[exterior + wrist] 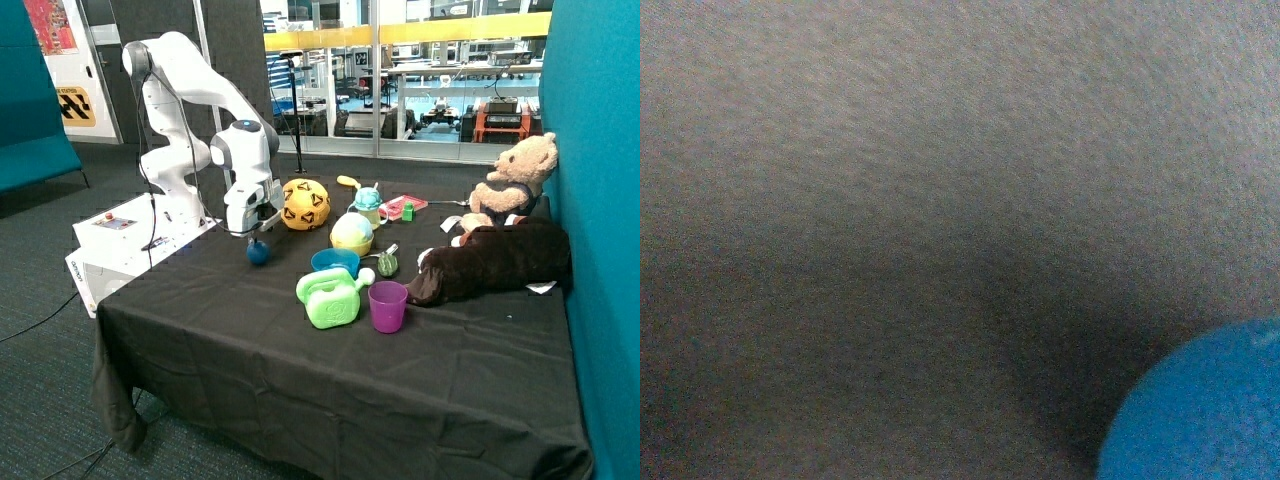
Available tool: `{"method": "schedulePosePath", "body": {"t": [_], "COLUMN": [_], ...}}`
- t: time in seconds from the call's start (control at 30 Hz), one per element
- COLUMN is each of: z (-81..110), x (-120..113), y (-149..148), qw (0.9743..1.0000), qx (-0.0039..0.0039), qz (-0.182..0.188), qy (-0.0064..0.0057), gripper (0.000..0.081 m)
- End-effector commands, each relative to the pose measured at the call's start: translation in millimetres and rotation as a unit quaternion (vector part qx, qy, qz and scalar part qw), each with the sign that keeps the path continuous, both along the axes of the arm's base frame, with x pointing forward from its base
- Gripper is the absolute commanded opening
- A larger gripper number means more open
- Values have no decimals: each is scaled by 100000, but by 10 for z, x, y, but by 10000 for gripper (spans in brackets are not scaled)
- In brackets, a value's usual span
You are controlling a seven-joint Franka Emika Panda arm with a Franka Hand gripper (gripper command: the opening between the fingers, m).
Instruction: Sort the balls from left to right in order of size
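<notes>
Hanging bent over the blue ball [259, 253] — pincer [257, 234] grip unclear.

Bare black tablecloth [300, 370] along the tabletop's front edge, gripper [255, 232] just above small blue ball [259, 253], large yellow ball [305, 204] close behind, watering can [332, 298] and cup [388, 305] crowding mid-table.

White arm with rounded links

The arm [190, 110] has glossy white shells, dark grey joint rings, and a blue-topped cap on the wrist housing; a thin black cable hangs beside its base, and the end effector [256, 232] is white with dark fingers.
</notes>
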State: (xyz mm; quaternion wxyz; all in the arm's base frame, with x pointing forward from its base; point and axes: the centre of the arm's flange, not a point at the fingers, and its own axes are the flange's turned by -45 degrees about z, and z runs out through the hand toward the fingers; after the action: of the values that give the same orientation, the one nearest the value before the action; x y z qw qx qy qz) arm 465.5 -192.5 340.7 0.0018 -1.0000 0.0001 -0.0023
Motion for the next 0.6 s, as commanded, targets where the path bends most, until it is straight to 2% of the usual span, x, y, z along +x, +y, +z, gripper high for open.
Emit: {"method": "schedulePosePath", "body": {"t": [0.0, 0.57], "z": [190, 550], "x": [118, 528], "y": [163, 633], "qw": [99982, 99808], "qx": [-182, -192], "qz": [1872, 6192], "qy": [223, 215], "gripper": [662, 689]}}
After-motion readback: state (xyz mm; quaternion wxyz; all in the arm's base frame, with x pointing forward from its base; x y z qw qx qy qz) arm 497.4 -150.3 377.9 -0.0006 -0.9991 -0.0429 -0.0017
